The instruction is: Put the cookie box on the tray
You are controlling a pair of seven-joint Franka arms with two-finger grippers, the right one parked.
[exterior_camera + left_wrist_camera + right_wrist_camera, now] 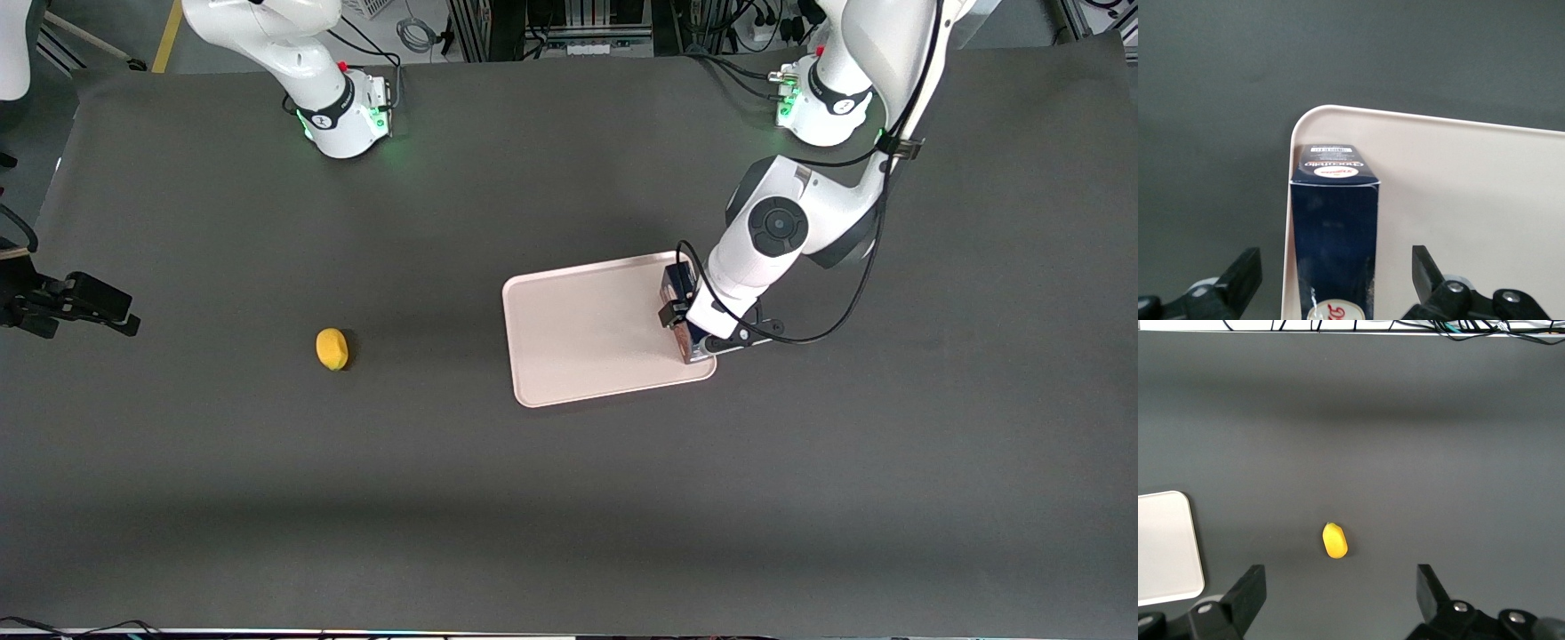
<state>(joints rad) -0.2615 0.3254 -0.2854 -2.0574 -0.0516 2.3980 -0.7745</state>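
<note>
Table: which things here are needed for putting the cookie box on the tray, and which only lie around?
Part of the job:
- cookie box, on the tray by its rim
- tray
- gripper, open, fingers on either side of the box, not touching

Lying about:
- yellow lemon-like object, on the table toward the parked arm's end, away from the tray

a small yellow lemon-like object lies on the dark table.
</note>
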